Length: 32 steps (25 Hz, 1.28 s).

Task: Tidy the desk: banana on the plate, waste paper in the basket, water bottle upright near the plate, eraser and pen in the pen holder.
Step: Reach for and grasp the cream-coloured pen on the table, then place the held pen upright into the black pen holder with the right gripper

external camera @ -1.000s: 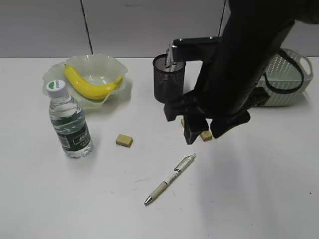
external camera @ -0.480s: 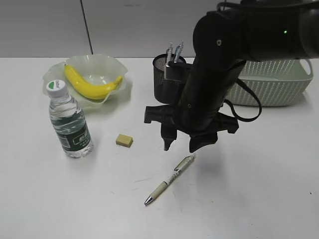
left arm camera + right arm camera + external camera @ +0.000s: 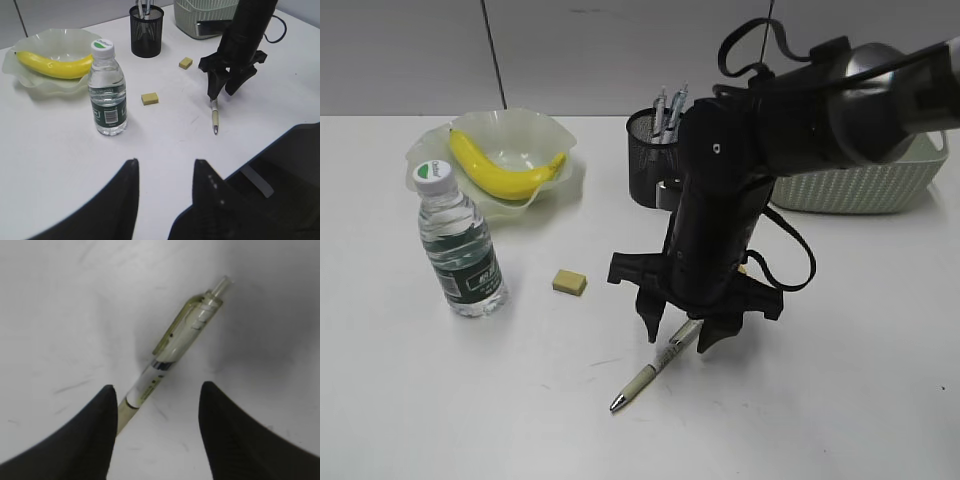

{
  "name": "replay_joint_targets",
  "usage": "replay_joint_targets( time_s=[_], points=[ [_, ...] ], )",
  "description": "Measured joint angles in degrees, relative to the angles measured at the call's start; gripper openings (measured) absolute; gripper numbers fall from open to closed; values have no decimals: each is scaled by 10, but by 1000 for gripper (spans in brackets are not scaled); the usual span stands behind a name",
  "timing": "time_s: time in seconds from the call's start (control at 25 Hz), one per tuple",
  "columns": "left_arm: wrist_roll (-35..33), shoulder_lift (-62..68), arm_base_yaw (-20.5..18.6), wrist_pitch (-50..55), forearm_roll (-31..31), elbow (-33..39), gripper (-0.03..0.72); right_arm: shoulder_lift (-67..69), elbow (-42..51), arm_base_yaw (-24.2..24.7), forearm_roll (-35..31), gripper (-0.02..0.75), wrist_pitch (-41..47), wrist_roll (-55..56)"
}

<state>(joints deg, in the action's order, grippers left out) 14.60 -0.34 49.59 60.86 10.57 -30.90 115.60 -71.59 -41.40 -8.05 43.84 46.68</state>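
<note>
Exterior view: your right end effector is hanging open over the pen, which is lying slantwise on the tabletop, near the pen holder and apart from the eraser.

Left wrist view: your left end effector is waiting part-open, holding nothing, well short of the water bottle.

Right wrist view: fingers are straddling the pen's barrel. Expect it light, stiff, slick and prone to rolling; take it mid-barrel. Open tabletop is lying all around it.
</note>
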Motion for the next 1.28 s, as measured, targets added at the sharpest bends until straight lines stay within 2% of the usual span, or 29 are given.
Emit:
replay_joint_targets(
  time_s=[0.24,0.32,0.4,0.52,0.6,0.76,0.92,1.04,1.12,1.28],
  points=[
    [-1,0,0,0,0,0,269,42,-1,0,-24,419,-1,21],
    [-1,0,0,0,0,0,269,49,-5,0,-29,396,2,23],
    [-1,0,0,0,0,0,269,54,-12,0,-32,322,7,23],
    [-1,0,0,0,0,0,269,60,-28,0,-34,103,21,5],
    [-1,0,0,0,0,0,269,62,-48,0,-24,106,44,-15],
    [-1,0,0,0,0,0,269,62,-108,0,48,106,101,-46],
    [-1,0,0,0,0,0,269,32,-156,0,95,106,109,-79],
    [-1,0,0,0,0,0,269,-20,-182,0,132,106,68,-83],
    [-1,0,0,0,0,0,268,-52,-192,0,183,106,18,-71],
    [-1,0,0,0,0,0,267,-84,-198,4,335,108,-80,-54]
  ],
)
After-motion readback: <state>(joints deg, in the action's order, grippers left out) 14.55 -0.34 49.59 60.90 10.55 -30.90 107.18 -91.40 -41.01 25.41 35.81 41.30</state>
